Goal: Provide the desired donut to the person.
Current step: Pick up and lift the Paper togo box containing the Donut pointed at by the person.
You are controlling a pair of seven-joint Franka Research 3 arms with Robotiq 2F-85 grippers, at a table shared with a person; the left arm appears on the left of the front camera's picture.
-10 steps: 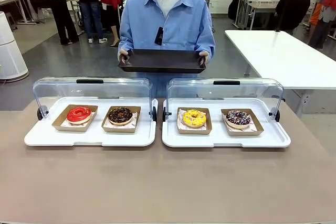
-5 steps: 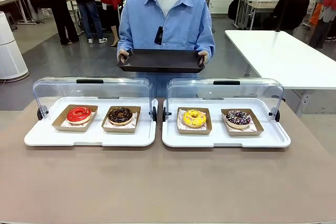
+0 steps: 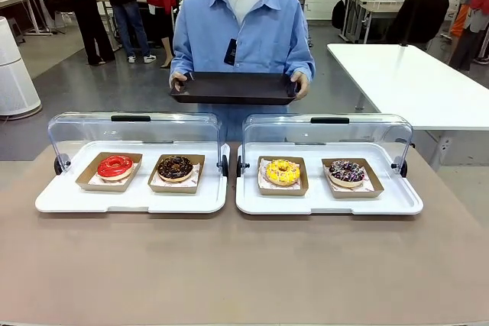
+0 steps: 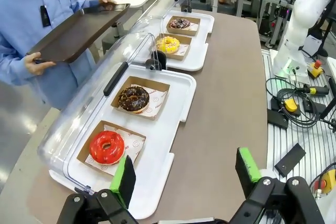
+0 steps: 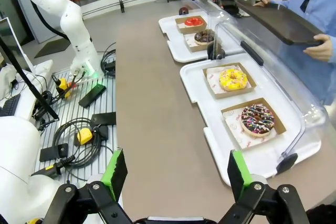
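The person [image 3: 243,32] in a light blue shirt stands at the table's far side, holding a dark tray [image 3: 233,88] with both hands. Two white display trays lie on the table with their clear lids open. The left one [image 3: 130,198] holds a red donut [image 3: 114,166] and a chocolate donut [image 3: 176,167]. A yellow donut [image 3: 282,171] and a sprinkled chocolate donut [image 3: 347,172] sit in the right one [image 3: 328,202]. My left gripper [image 4: 185,174] hangs open above the table's near left corner, with the red donut [image 4: 107,147] closest. My right gripper [image 5: 174,174] is open and empty near the right end.
Each donut rests in a brown cardboard boat. Clear lids [image 3: 134,129] stand raised behind the display trays. The tabletop in front of the trays is bare brown surface [image 3: 244,265]. A white table [image 3: 412,82] stands at the back right; bystanders stand far off. Cables lie beside the arm bases [image 5: 79,135].
The person still holds the dark tray at about the same height. Neither gripper has moved.
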